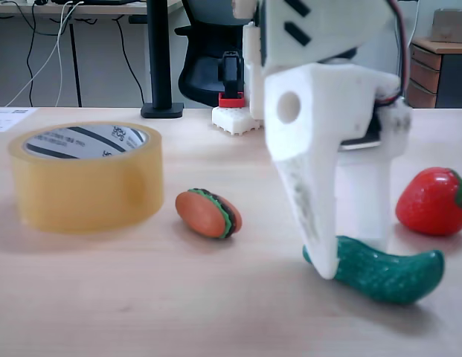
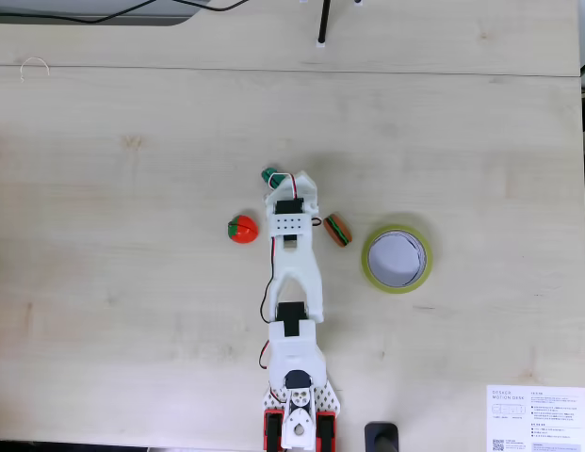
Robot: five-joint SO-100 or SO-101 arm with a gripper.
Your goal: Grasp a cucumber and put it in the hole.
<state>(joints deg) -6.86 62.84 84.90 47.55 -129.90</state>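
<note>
One cucumber point(image 1: 383, 273) straddled by spread tool point(image 1: 348, 262), one tape roll hole point(image 2: 397, 257), one strawberry point(image 1: 433, 201), one burger point(image 1: 208, 213)

- My gripper point(image 1: 342, 256): white, lowered to the table, one finger point(image 1: 312, 216) in front of the cucumber, the other behind it; jaws straddle its left part.
- Cucumber point(image 1: 387, 274): dark green, bumpy, lying flat on the wooden table point(image 1: 141, 297), right end curving up.
- Strawberry point(image 1: 433, 201): red, right of my gripper, behind the cucumber.
- Toy burger point(image 1: 208, 213): tipped on edge, between tape roll and gripper.
- Tape roll point(image 1: 85, 186): yellowish, translucent, far left; its hole point(image 1: 85, 141) faces up, showing a white, black-striped core.
</note>
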